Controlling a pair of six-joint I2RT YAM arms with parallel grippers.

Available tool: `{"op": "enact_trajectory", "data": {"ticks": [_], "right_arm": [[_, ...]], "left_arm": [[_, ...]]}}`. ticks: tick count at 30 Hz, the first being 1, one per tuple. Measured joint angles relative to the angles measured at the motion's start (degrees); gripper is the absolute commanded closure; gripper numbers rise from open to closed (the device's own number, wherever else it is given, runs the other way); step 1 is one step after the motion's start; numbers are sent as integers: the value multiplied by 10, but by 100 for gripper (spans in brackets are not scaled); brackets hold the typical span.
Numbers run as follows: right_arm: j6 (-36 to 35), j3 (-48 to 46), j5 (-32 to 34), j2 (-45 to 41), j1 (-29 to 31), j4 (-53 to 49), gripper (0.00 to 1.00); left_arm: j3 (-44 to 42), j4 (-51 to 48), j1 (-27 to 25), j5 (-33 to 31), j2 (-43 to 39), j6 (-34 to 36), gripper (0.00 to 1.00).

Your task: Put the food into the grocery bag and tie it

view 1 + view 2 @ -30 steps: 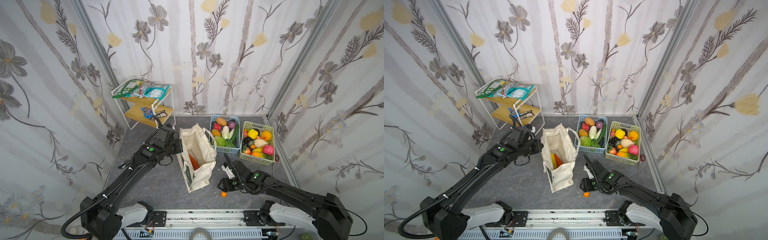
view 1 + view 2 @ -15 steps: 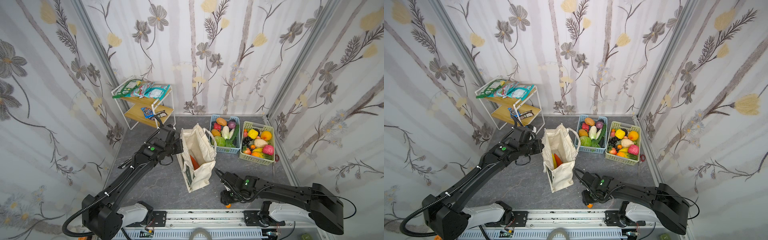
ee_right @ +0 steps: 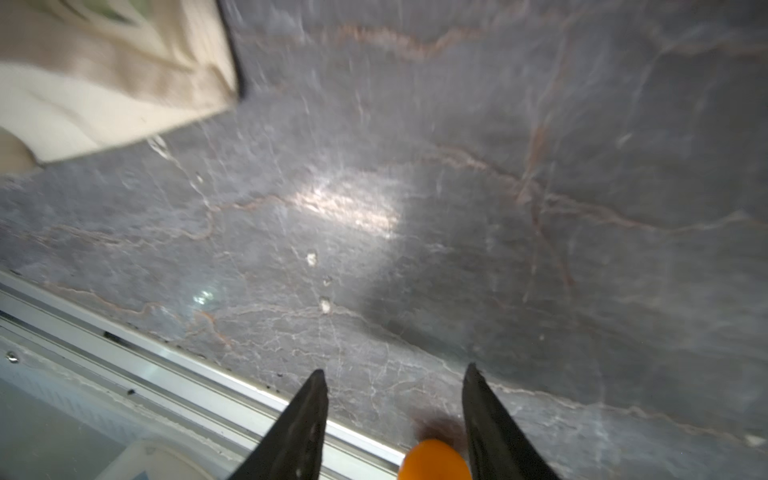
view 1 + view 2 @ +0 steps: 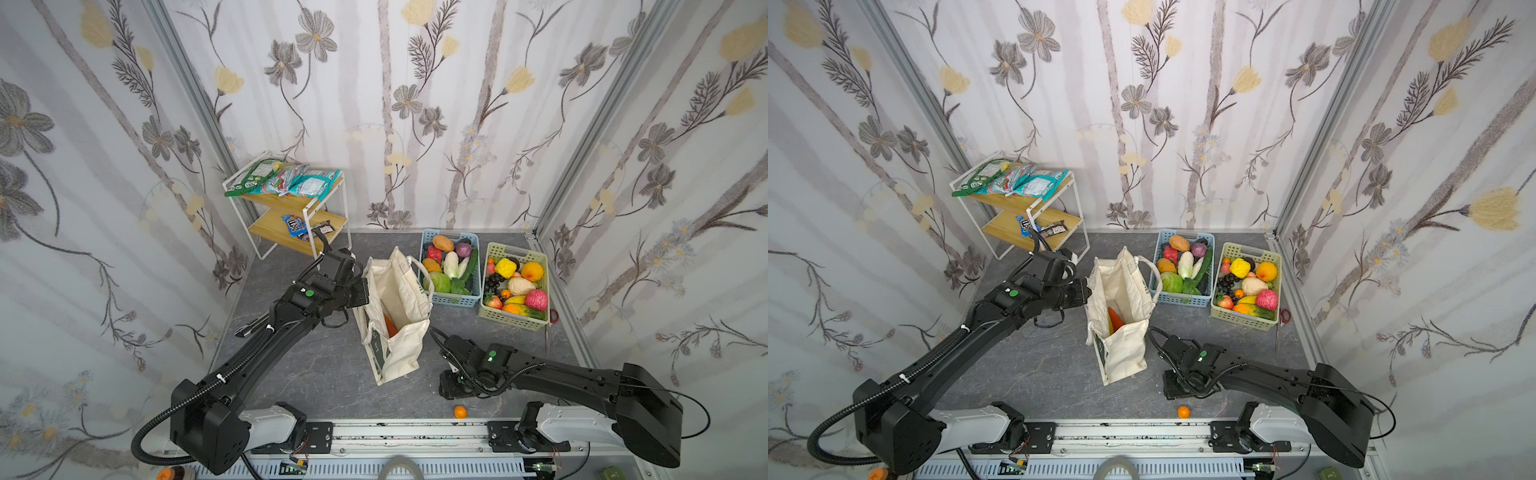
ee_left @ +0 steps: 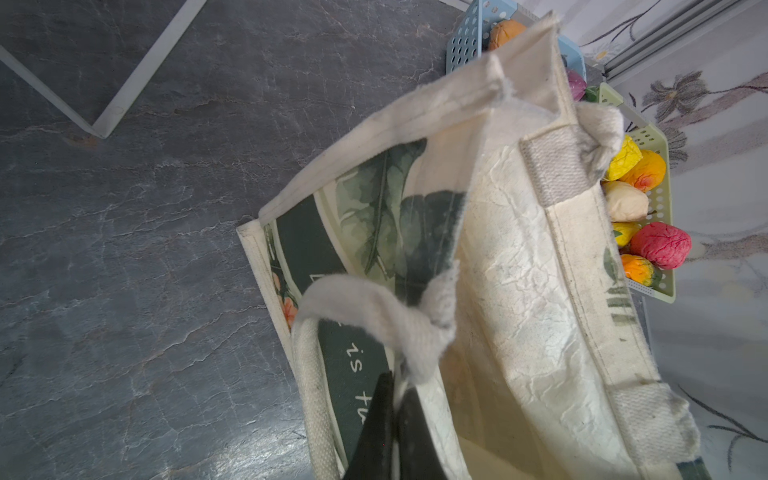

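Pulled back toward the near rail [image 4: 415, 430], the right hand [image 4: 452, 383] hung low in both top views, with the small orange fruit [image 4: 460, 412] on the desk [image 4: 324, 374] just railward of it and nearer this arm. The grocery bag [image 4: 399, 353] stood apart. Left wrist: the left hand [image 5: 394, 390] was clamped on the bag's rim. Right wrist: the 2 fingers [image 3: 299, 424] stood apart, the fruit seen between them but clear of them.

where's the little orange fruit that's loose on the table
The small orange fruit lies on the grey tabletop by the front rail, right of centre in both top views, beside the right gripper, whose open jaws are clear of it.
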Motion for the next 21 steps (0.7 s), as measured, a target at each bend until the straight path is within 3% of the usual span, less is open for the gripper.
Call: {"op": "enact_trajectory", "data": {"ticks": [5, 12, 21], "right_arm": [[-23, 30, 20, -26, -24, -50, 36], [-14, 26, 14, -81, 3, -137, 32], [36, -17, -22, -65, 63, -107, 31]], "left_arm": [[4, -1, 0, 0, 3, 2, 100], [4, 0, 0, 5, 10, 4, 100], [3, 3, 0, 13, 16, 4, 100]]}}
